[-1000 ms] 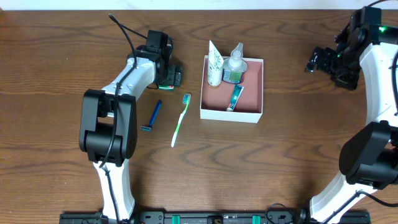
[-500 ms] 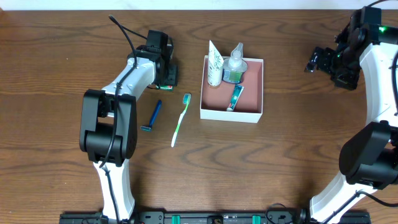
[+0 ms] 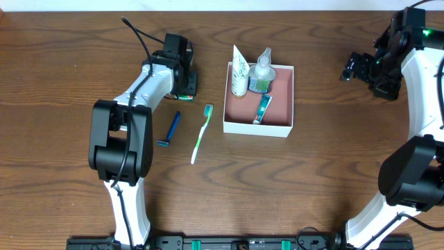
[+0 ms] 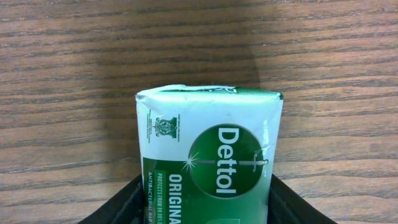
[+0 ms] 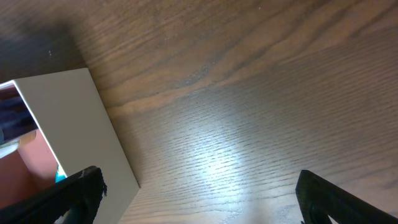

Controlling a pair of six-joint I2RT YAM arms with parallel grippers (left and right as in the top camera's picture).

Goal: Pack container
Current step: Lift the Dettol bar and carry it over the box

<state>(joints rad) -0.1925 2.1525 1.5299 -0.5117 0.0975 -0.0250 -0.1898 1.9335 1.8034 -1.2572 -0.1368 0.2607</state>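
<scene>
The overhead camera hangs high above the table [image 3: 291,187] and looks straight down. It takes in the whole top, with both arm bases at its lower edge.

The left wrist camera is very near to the wood and faces down over a green soap pack [image 4: 211,162], which fills the lower half of its picture. Overhead, that place is left of the container [image 3: 257,128].

The right wrist camera looks down at a slant from higher. With the overhead view it shares one white outer wall of the container [image 5: 74,124] and the bare wood beside it.
</scene>
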